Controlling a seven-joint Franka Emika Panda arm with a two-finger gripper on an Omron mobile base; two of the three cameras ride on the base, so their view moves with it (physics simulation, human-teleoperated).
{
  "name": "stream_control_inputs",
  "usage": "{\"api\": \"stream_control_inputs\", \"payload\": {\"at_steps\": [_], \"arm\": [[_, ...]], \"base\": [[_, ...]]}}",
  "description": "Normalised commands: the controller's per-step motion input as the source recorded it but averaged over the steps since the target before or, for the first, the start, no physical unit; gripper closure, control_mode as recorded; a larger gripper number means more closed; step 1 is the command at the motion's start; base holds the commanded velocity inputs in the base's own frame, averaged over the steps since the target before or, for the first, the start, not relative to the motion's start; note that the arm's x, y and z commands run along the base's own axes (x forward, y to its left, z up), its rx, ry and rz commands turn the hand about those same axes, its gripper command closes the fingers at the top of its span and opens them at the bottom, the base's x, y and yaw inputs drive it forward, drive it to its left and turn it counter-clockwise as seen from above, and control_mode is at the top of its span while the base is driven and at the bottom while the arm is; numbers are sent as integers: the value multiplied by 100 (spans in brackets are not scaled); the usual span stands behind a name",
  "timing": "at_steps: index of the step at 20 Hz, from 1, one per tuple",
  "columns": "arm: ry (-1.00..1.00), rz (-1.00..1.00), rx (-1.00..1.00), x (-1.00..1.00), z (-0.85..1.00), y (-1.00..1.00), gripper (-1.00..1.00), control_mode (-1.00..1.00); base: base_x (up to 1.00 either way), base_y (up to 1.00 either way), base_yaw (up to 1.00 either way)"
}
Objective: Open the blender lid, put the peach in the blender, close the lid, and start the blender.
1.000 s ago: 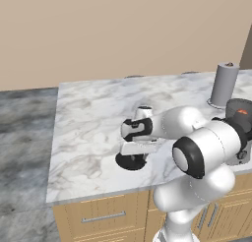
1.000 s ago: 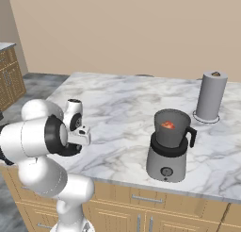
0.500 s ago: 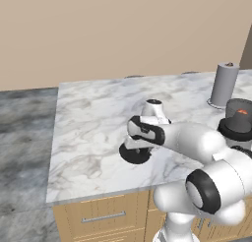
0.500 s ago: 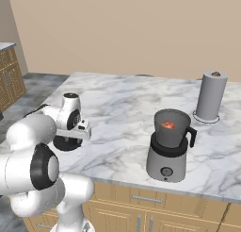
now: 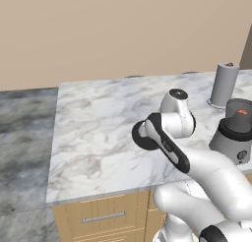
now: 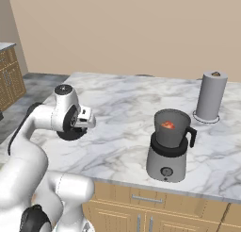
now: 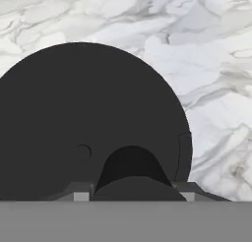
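I can read no text, label, brand, number or sign on anything here; every surface I see looks plain and unmarked from my station.

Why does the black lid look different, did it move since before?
Yes. The blender lid, held by the gripper, has gone toward the blender, across the marble counter.

Peach (image 6: 168, 125) in blender (image 6: 168, 145); lid (image 7: 88, 123) in gripper

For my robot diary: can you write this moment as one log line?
step: close lid | gripper: shut on blender lid | peach: in blender | jar: uncovered
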Motion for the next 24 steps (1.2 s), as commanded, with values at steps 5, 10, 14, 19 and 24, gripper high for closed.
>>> {"api": "stream_control_inputs", "payload": {"at_steps": [5, 10, 14, 19, 24], "arm": [[-16, -6, -2, -26, 82, -65, 100, -100], [-8, -9, 0, -19, 90, -77, 100, -100], [0, -11, 0, -11, 100, -82, 100, -100], [0, -17, 0, -22, 88, -75, 100, -100], [0, -31, 0, -44, 33, -71, 100, -100]], "base": [[0, 0, 0], [0, 0, 0], [0, 0, 0], [0, 0, 0], [0, 0, 0]]}}
